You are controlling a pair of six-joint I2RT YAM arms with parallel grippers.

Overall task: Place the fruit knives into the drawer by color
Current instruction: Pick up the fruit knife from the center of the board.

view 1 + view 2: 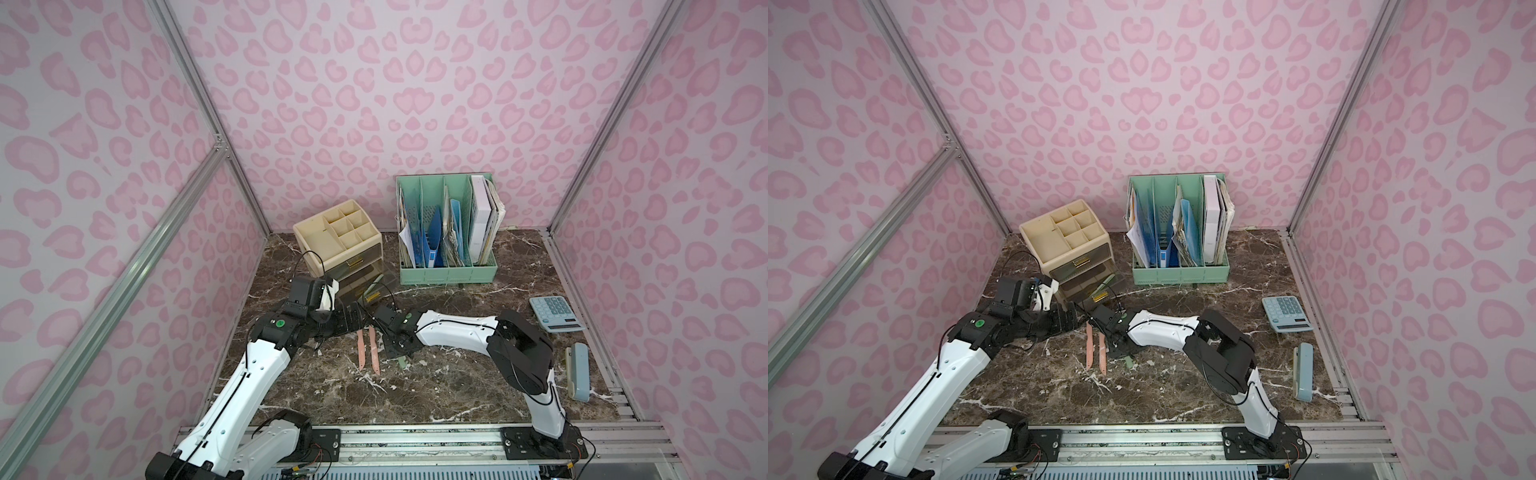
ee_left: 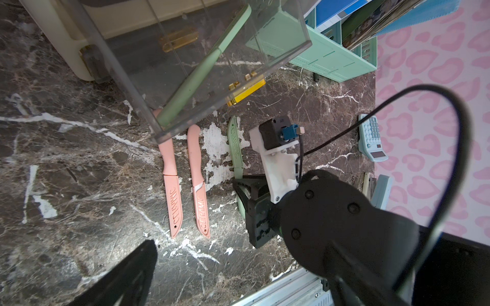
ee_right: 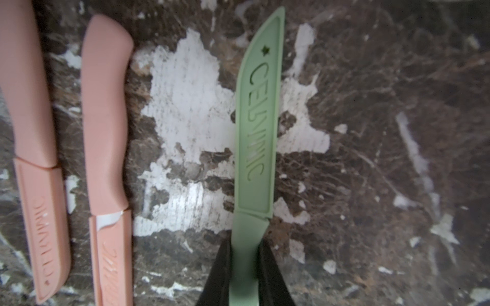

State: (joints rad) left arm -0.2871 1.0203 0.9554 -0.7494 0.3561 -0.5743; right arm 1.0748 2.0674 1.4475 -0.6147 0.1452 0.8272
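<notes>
green knife [image 3: 256, 132] pinched by its handle in right gripper [image 3: 244, 251]

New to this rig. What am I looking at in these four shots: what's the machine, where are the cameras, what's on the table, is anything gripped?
These are two robot arms, each ending in a two-finger clamp. Both top views come from one camera pair overhead that looks down on the whole scene. The two close-ups come from cameras on the arms' wrists.

On the marble table stand a cream organizer with its clear drawer pulled out, a mint file rack, a calculator and a stapler. Two pink knives lie side by side.

The right gripper is closed on the handle of a sage green knife lying beside them. The other green knife is in the drawer. The left gripper is open and holds nothing.
</notes>
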